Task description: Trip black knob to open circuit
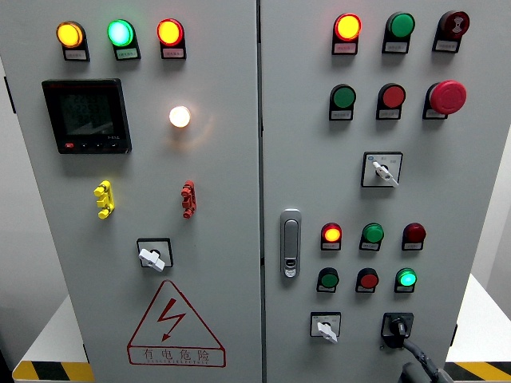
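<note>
Grey handle (291, 243) beside black knob (397, 325).

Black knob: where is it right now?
Head view, lower right of the panel: the black knob sits right of a white selector switch, below the lit green lamp.

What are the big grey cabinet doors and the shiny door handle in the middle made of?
The grey cabinet doors look like painted sheet metal: a smooth, matte, even coat with a soft reflection around the lit lamp. The silver oval door handle looks like polished or chromed metal, judging by its bright highlights, though plated plastic is possible.
</note>
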`<state>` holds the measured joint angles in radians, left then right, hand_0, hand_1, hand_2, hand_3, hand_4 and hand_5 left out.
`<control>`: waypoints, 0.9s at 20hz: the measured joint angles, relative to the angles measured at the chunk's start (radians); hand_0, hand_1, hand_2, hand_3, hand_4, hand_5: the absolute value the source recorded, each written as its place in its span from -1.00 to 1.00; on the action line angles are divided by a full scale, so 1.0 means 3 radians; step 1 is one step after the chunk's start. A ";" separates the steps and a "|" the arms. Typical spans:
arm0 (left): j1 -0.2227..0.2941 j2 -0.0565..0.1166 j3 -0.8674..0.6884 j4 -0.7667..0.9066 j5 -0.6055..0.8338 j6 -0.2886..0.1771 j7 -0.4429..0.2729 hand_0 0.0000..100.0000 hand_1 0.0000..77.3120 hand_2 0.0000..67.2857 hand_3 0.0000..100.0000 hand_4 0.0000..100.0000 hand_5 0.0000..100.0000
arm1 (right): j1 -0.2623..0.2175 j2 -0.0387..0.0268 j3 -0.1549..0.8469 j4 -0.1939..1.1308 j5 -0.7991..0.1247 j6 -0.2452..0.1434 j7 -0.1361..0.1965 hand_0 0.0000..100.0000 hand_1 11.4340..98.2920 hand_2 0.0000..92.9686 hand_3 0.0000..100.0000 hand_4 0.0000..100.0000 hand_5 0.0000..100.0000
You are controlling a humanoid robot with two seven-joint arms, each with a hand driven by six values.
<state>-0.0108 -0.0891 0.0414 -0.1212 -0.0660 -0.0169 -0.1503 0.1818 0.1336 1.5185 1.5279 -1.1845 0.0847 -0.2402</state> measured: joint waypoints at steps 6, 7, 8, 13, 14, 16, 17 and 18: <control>0.0000 -0.0003 0.0000 0.0000 0.0000 0.0000 0.0000 -1.00 -0.92 -0.62 -0.57 -0.87 -0.97 | -0.0055 -0.0027 0.0011 0.0020 -0.0004 -0.0001 0.0012 1.00 -0.45 -0.98 0.86 0.97 1.00; 0.0000 -0.0003 0.0000 0.0000 0.0000 0.0000 0.0000 -1.00 -0.92 -0.62 -0.57 -0.87 -0.97 | -0.0074 -0.0027 0.0013 0.0032 -0.0004 -0.0001 0.0013 0.96 -0.45 -0.98 0.64 0.68 1.00; 0.0000 -0.0002 0.0000 0.0000 0.0000 0.0000 0.0000 -1.00 -0.92 -0.61 -0.57 -0.87 -0.97 | -0.0093 -0.0027 0.0013 0.0044 -0.0004 -0.0001 0.0013 0.94 -0.45 -0.97 0.27 0.19 0.74; 0.0000 -0.0001 0.0000 0.0000 0.0000 0.0000 0.0000 -1.00 -0.92 -0.61 -0.57 -0.87 -0.97 | -0.0140 -0.0026 0.0006 0.0131 -0.0024 0.0035 0.0022 0.79 -0.25 -0.91 -0.40 -0.48 0.04; 0.0000 -0.0001 0.0000 0.0000 0.0000 0.0000 0.0000 -1.00 -0.92 -0.61 -0.57 -0.87 -0.97 | -0.0148 -0.0026 0.0003 0.0138 -0.0048 0.0039 0.0023 0.76 -0.21 -0.90 -0.49 -0.56 -0.05; 0.0000 0.0000 0.0000 0.0000 0.0000 0.0000 0.0000 -1.00 -0.92 -0.61 -0.57 -0.87 -0.97 | -0.0163 -0.0023 0.0001 0.0151 -0.0133 0.0043 0.0024 0.75 -0.17 -0.88 -0.56 -0.62 -0.14; 0.0000 0.0000 0.0000 0.0000 0.0000 0.0000 0.0000 -1.00 -0.92 -0.61 -0.57 -0.87 -0.97 | -0.0174 -0.0022 0.0001 0.0158 -0.0164 0.0044 0.0024 0.75 -0.16 -0.87 -0.59 -0.64 -0.18; 0.0000 0.0000 0.0000 0.0000 0.0000 0.0000 0.0000 -1.00 -0.92 -0.61 -0.57 -0.87 -0.97 | -0.0188 -0.0021 0.0000 0.0168 -0.0181 0.0044 0.0024 0.75 -0.14 -0.87 -0.60 -0.65 -0.19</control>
<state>-0.0107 -0.0890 0.0414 -0.1212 -0.0660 -0.0169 -0.1503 0.1254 0.1271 1.5187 1.5784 -1.2389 0.0980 -0.2331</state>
